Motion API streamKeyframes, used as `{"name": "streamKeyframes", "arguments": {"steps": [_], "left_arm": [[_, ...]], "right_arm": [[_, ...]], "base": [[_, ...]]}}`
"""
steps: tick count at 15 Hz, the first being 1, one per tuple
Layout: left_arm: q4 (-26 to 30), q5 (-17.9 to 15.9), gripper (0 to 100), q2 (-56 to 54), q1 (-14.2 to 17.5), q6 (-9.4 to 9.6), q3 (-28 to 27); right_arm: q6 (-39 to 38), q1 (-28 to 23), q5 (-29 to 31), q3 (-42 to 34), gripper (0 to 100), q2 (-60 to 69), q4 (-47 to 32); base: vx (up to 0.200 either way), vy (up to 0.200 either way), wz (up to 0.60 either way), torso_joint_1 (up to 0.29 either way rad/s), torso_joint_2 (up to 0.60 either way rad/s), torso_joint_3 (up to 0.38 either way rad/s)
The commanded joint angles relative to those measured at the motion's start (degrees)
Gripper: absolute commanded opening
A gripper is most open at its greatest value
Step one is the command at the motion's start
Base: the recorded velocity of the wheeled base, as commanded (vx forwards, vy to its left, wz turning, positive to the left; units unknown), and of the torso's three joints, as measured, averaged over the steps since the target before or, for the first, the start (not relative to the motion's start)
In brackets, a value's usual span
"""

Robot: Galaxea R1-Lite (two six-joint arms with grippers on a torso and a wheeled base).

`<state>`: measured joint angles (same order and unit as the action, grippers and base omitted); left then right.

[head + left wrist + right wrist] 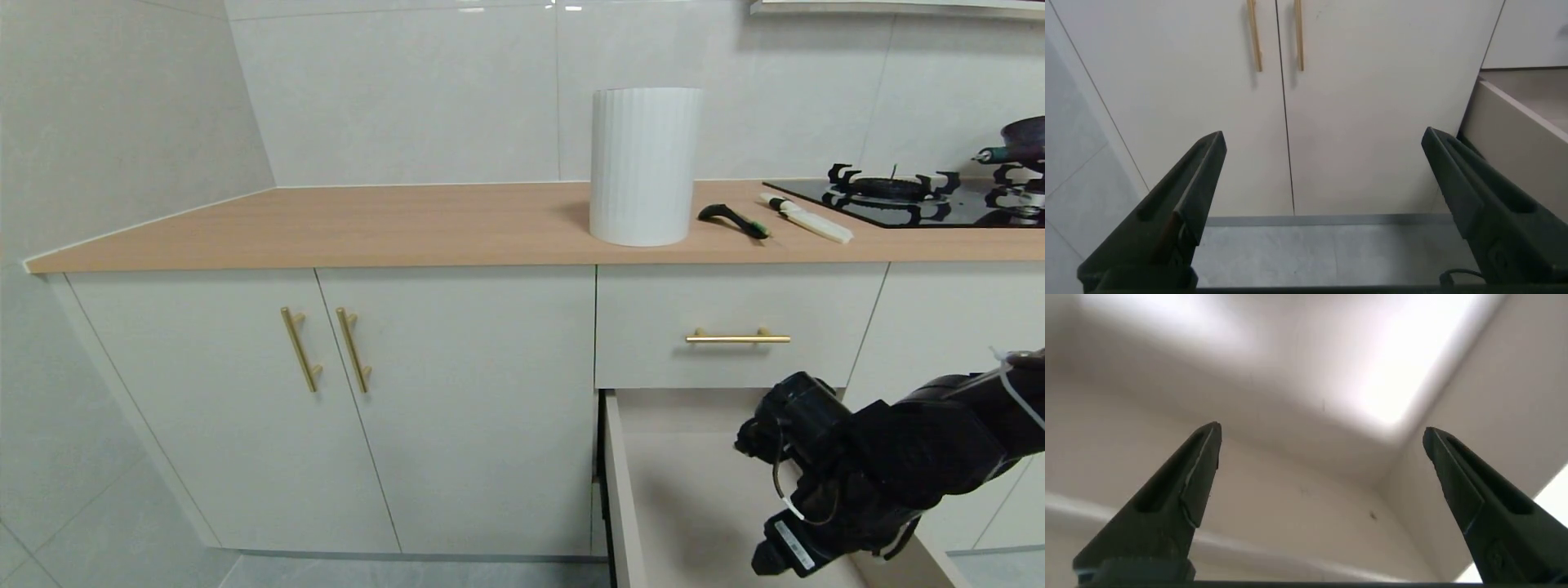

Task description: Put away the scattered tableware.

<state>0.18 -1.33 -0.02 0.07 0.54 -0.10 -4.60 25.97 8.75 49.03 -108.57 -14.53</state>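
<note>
Right gripper (1321, 434) gapes wide over the open drawer (686, 498); left gripper (1323, 140) wide before cupboard doors (1372, 98), wooden counter (408, 220) above.

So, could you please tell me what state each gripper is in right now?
Left gripper: open, holding nothing.
Right gripper: open, holding nothing.

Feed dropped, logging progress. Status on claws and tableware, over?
Both claws open, holding nothing: right claw over open lower drawer, left claw facing cabinet doors. Peeler and white utensil lie on counter beside canister. No obstruction seen.
</note>
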Motion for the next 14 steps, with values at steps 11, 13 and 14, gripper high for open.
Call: {"name": "streamKeyframes", "arguments": {"steps": [11, 13, 14], "left_arm": [[-0.01, 0.01, 100, 0.02, 0.01, -0.01, 0.01], [-0.01, 0.01, 100, 0.02, 0.01, -0.01, 0.01], [-0.01, 0.01, 100, 0.02, 0.01, -0.01, 0.01]], "right_arm": [[-4.46, -4.43, -2.07, 5.11, 100, 9.52, 2.40], [-4.46, -4.43, -2.07, 5.02, 100, 9.60, 2.40], [-4.37, -4.34, -1.99, 5.02, 100, 9.60, 2.40]], "base": [[0.000, 0.000, 0.00, 0.017, -0.07, -0.048], [0.000, 0.000, 0.00, 0.078, -0.22, -0.285], [0.000, 0.000, 0.00, 0.193, -0.55, -0.310]]}}
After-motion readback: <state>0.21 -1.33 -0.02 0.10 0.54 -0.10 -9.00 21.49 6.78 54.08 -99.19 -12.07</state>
